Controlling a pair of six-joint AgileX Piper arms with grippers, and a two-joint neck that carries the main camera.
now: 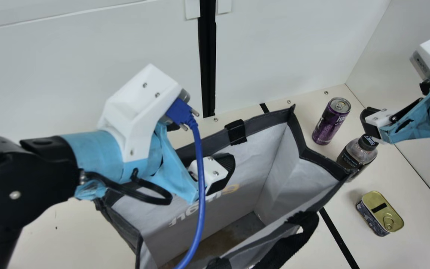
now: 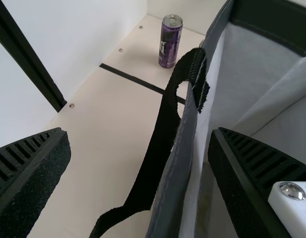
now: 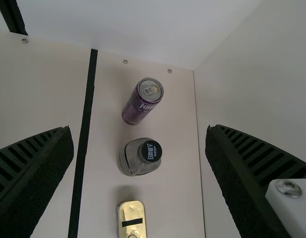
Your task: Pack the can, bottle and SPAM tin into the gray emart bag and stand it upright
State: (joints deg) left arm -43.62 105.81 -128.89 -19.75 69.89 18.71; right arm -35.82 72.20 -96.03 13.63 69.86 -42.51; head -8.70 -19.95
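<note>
While the upright bag's (image 2: 184, 144) rim lies between the left gripper's (image 2: 139, 139) parted jaws, can (image 3: 138, 108), bottle (image 3: 134, 161) and SPAM tin (image 3: 131, 210) await packing below the right gripper's (image 3: 139, 136) spread ones.

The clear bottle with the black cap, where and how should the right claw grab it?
Probably the body of the clear bottle, below its cap, with the right claw coming from above. It stands upright between the purple metal can and the gold-topped rectangular tin, so close across that row, on the two free sides.
</note>
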